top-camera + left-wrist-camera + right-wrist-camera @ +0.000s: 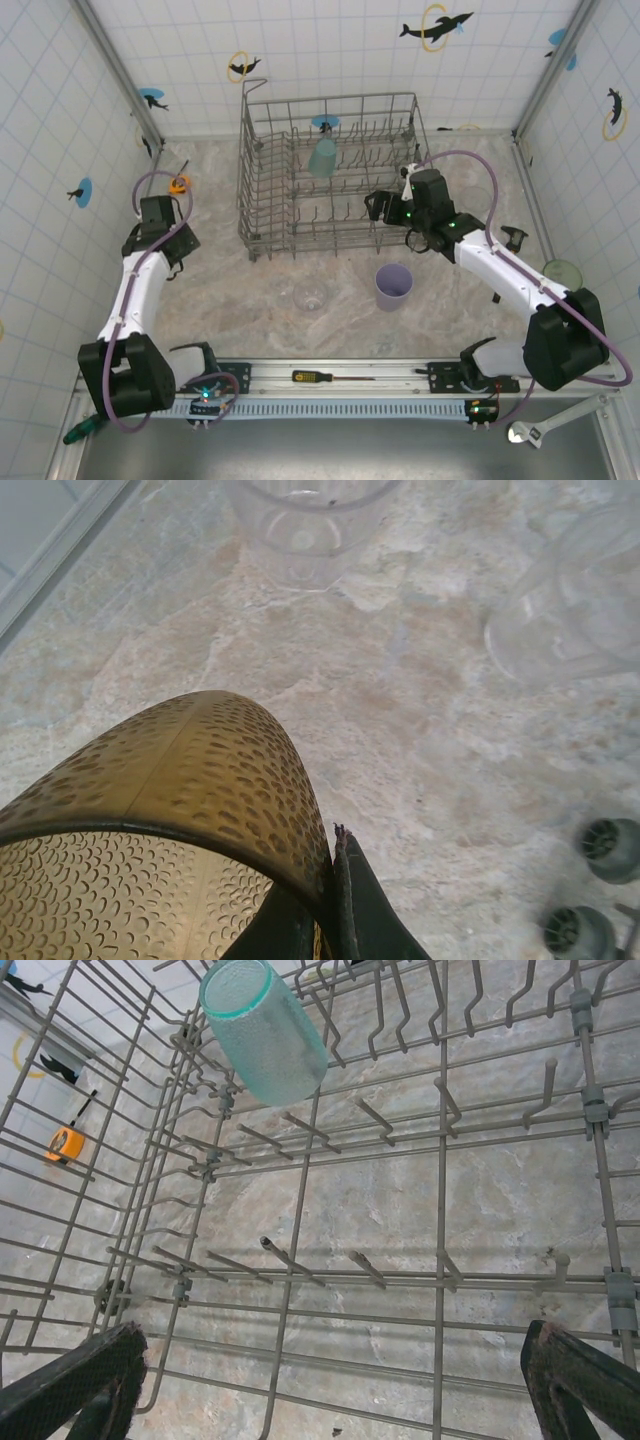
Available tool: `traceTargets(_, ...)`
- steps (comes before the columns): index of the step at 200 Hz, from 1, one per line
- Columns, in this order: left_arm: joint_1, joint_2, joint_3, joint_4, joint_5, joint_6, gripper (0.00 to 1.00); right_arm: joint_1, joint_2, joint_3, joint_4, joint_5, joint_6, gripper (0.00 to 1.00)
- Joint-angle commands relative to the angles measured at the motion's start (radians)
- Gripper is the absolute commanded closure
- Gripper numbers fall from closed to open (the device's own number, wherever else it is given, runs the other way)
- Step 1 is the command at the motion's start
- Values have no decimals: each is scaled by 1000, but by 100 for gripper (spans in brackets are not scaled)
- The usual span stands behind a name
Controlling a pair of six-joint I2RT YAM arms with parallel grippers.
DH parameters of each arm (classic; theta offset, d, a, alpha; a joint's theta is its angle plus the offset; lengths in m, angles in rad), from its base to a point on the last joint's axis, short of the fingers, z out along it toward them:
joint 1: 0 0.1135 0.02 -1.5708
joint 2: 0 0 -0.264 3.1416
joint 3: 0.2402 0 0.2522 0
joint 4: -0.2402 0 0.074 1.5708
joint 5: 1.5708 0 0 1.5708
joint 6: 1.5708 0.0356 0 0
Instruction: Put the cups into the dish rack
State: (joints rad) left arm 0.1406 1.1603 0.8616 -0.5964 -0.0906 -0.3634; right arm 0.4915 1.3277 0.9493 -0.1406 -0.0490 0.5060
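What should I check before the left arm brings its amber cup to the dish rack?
1. Left pincer shut on the wall of the amber cup: ok.
2. Grip firm enough for the carry: cannot tell.
3. Right pincer open and empty: ok.
4. Free room in the dish rack: ok; the teal cup sits tilted in the far part, and the near rows are bare.
5. Way into the rack free: not ok; the right pincer hangs over its right part.
6. Clear cups on the table apart from the held cup: ok.
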Motion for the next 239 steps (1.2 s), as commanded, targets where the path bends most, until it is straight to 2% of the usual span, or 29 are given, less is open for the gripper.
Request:
traceTargets(1,7,-32,56,-24,72,-4,100,3,-21,35,-33,8,5,0)
traceTargets(54,7,-82,96,55,142,-41,100,-44,-23,40,-68,-121,-49,0)
traceTargets(109,8,-90,152,124,258,-130,100,-98,-38,8,18,-183,-33,0)
traceTargets(136,7,-109,151,185,292,-165,100,-111,-11,56,6,-203,-31,0)
traceTargets(193,8,-67,170,345,501,-264,100,-111,53,142,55,-260,14,0)
traceTargets(227,7,-47,192,425,563,-289,100,-114,134,203,116,-268,-15,0)
traceTargets(239,6,-52,169,485,591,-341,100,-119,173,217,142,-264,-28,0)
